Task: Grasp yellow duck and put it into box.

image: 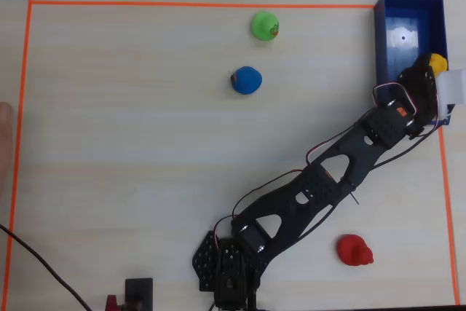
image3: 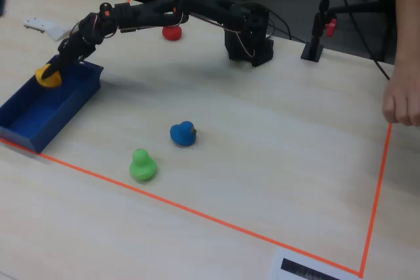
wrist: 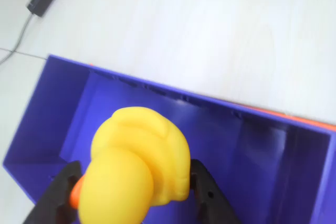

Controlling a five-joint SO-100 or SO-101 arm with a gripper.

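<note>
Jaws: the gripper (wrist: 134, 195) is clenched on the yellow duck (wrist: 139, 163); in the wrist view one black finger (wrist: 55, 195) presses each flank of the toy.
Duck position: carried clear of the bench, hanging above the box (wrist: 58, 108), over the end nearest the arm. In the overhead view the yellow duck (image: 437, 62) sits at the lower right corner of the box (image: 408, 5); in the fixed view the duck (image3: 48, 75) hovers over the far end of the box (image3: 26, 119).
Deciding relation: the open cavity lies directly beneath the held duck, with the box's long axis running away from the arm. Judged from this, release is the remaining step; a little more reach toward the middle of the floor would give margin from the near wall.
Duck form: smooth, matte, rounded body with a smaller head; a sliver of orange beak shows beside the left finger in the wrist view. It looks soft and likely to bounce slightly on landing.
Box form: deep-blue rigid plastic, upright walls, glossy floor reflecting light; appears empty.
Bench: pale wood-grain surface bordered by orange tape (image: 196, 5).
Other items: a green duck (image: 264, 25), a blue duck (image: 246, 80) and a red duck (image: 354, 250), all well apart from the box.
</note>
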